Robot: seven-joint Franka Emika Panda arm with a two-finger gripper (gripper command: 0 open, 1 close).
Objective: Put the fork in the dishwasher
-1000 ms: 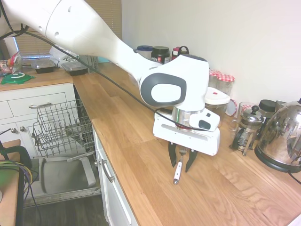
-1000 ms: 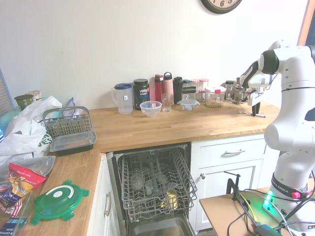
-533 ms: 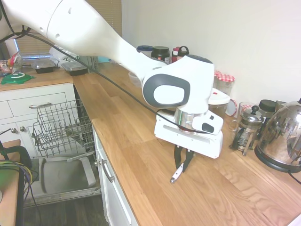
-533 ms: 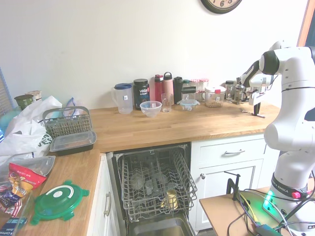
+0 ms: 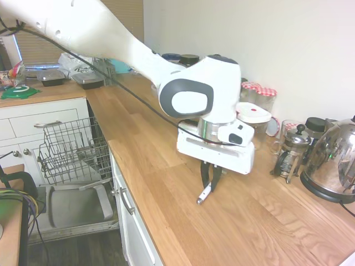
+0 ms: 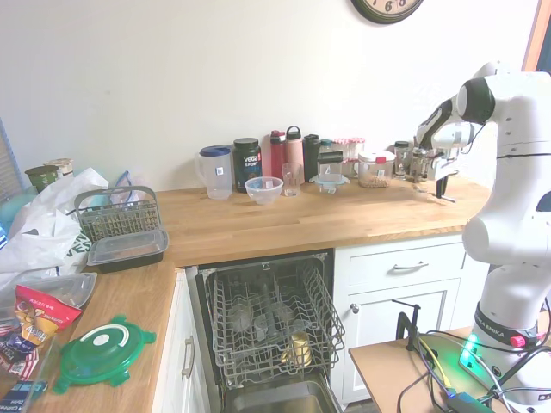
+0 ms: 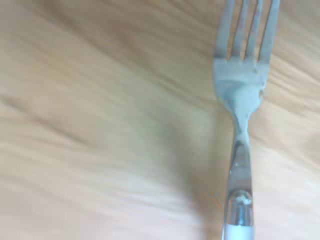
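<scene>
We see the white arm at the right, its gripper [image 6: 442, 182] hanging over the far right end of the wooden counter [image 6: 284, 219]; the fingers are too small to read; the dishwasher [image 6: 271, 327] stands open below, its wire rack pulled out; a green lid [image 6: 96, 351] lies on the left counter.

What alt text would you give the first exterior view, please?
The white arm's gripper is shut on the fork, white handle sticking out sideways just above the wooden counter. At left, the dishwasher stands open with its wire rack pulled out.
</scene>
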